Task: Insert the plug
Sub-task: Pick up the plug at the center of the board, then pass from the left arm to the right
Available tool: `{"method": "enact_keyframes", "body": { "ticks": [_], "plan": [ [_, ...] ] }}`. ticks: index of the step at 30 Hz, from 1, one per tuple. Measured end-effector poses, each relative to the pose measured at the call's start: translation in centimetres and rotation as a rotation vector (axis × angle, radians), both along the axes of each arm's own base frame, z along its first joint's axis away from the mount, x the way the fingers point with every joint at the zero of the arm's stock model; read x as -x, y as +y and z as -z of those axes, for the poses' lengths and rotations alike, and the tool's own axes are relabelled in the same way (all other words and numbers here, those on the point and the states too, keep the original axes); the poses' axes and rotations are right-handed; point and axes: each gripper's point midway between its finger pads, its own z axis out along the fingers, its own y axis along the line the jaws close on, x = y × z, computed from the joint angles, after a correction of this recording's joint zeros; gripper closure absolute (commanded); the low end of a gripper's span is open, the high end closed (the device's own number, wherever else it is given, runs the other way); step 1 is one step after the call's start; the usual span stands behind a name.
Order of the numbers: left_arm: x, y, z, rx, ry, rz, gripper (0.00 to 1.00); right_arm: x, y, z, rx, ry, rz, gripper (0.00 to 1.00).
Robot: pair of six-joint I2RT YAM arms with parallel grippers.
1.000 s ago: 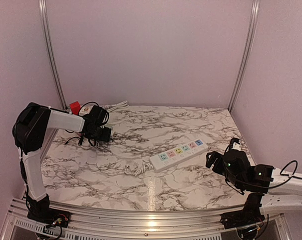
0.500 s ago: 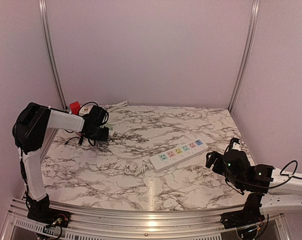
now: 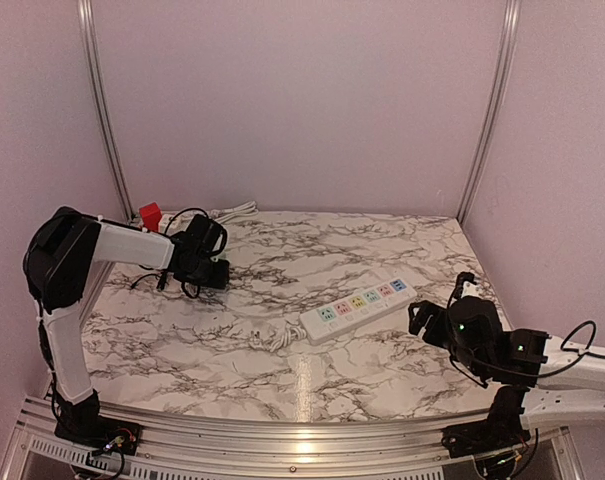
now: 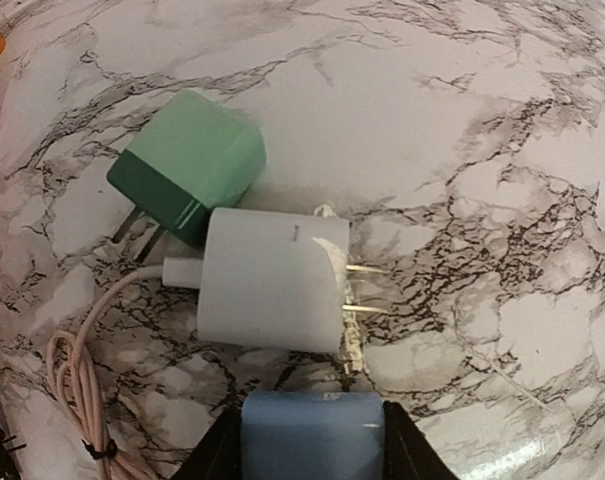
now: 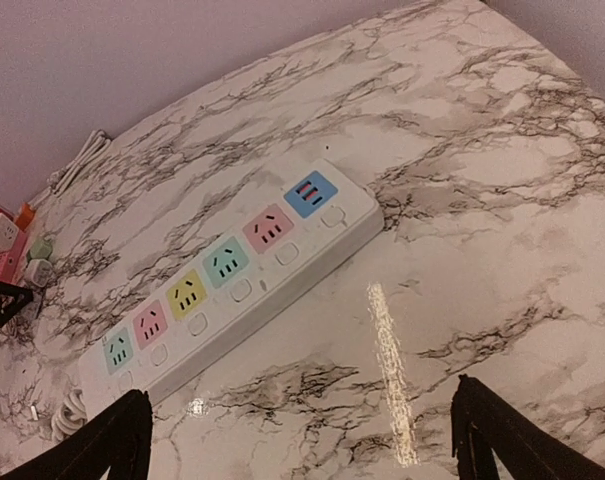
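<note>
A glossy table top (image 3: pixel 382 240) patterned as white marble with dark grey veins fills the lower half of the top view, and a ribbed aluminium rail (image 3: pixel 282 440) runs along its front edge at the bottom. Plain, matte, pale lilac walls (image 3: pixel 302 100) close it in, with two slim metal posts (image 3: pixel 102 110) rising at upper left and upper right. Left of centre, near the table's back-left corner, the left gripper (image 3: pixel 210 268) sits low over a cluster of chargers. At the bottom edge of its wrist view its dark fingers (image 4: pixel 207 458) pinch a smooth blue plug (image 4: pixel 312 430) with rounded corners, one finger on each flank. Just above it in that frame lies a white box-shaped charger (image 4: pixel 272 292), its two metal prongs pointing right. Against its upper-left corner is a green cube charger (image 4: pixel 187 165), darker on its prong face. A thin pale pink cable (image 4: pixel 77 390) loops at lower left. Right of centre in the top view a long white plastic power strip (image 3: pixel 359 305) lies diagonally, flat on the marble, with a row of socket faces in green, pink, yellow and blue. The right gripper (image 3: pixel 427 322) is at lower right, near the strip's blue end but apart from it, its black fingers (image 5: pixel 112 440) spread wide.
</note>
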Motion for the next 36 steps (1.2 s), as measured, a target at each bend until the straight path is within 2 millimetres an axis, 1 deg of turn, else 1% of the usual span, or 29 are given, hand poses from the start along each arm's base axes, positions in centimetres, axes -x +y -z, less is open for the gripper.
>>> {"method": "enact_keyframes", "body": {
  "ticks": [3, 6, 10, 14, 19, 20, 22, 24, 27, 32, 36],
  "plan": [
    [1.4, -1.5, -0.2, 0.029, 0.014, 0.037, 0.79, -0.3, 1.3, -0.9, 0.009, -0.038, -0.077, 0.02],
    [2.6, -2.9, -1.0, 0.067, 0.018, 0.074, 0.80, -0.5, 3.4, -2.0, 0.037, -0.092, -0.203, 0.02],
    [3.6, -4.5, -3.6, 0.153, 0.001, 0.115, 0.80, -0.6, 5.4, -2.7, 0.097, -0.143, -0.329, 0.01],
    [4.8, -6.8, -6.2, 0.254, -0.015, 0.184, 0.80, -0.4, 7.4, -2.9, 0.157, -0.186, -0.462, 0.01],
    [7.4, -11.0, -9.0, 0.403, -0.002, 0.327, 0.80, 1.4, 11.3, -4.4, 0.225, -0.314, -0.678, 0.01],
    [8.0, -11.9, -9.5, 0.433, 0.001, 0.357, 0.80, 2.0, 12.2, -4.6, 0.253, -0.347, -0.726, 0.01],
    [9.2, -13.4, -10.3, 0.479, 0.012, 0.415, 0.79, 2.8, 13.5, -4.6, 0.304, -0.388, -0.791, 0.02],
    [10.6, -14.9, -10.8, 0.521, 0.032, 0.479, 0.79, 3.1, 14.2, -4.4, 0.346, -0.414, -0.828, 0.02],
    [12.8, -16.8, -11.4, 0.569, 0.065, 0.566, 0.79, 3.0, 14.7, -4.5, 0.403, -0.458, -0.854, 0.02],
    [16.2, -19.7, -13.0, 0.678, 0.110, 0.697, 0.79, 3.5, 15.9, -6.1, 0.459, -0.582, -0.918, 0.04],
    [18.3, -21.3, -14.0, 0.740, 0.138, 0.761, 0.78, 4.2, 16.9, -7.8, 0.482, -0.713, -0.970, 0.05]
  ]
}}
